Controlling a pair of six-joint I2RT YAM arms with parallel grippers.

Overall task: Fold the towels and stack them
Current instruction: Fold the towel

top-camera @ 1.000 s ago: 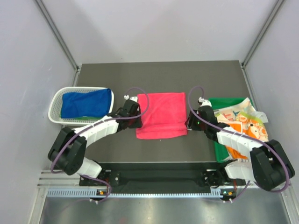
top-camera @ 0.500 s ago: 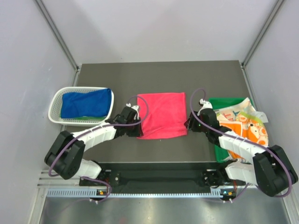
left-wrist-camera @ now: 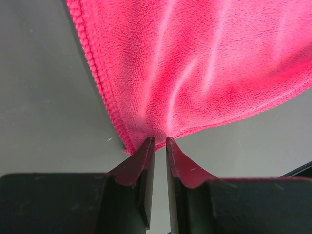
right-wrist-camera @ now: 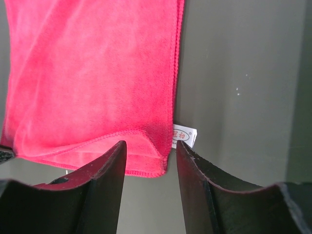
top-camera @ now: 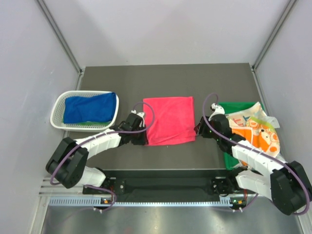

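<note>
Dark table [top-camera: 165, 78]. Pink-red towel [top-camera: 168, 119], spread flat at the table's centre. Green tray [top-camera: 233, 106], right, holding printed orange-and-white towels [top-camera: 256, 129]. White mesh basket [top-camera: 59, 109], left, holding a bunched blue towel [top-camera: 90, 108]. Left gripper [left-wrist-camera: 157, 142], jaws pinched on the pink-red towel's near left corner, cloth puckering into the tips. Right gripper [right-wrist-camera: 150, 144], jaws apart, straddling the near right corner. Small white label [right-wrist-camera: 184, 135] at that corner.
</note>
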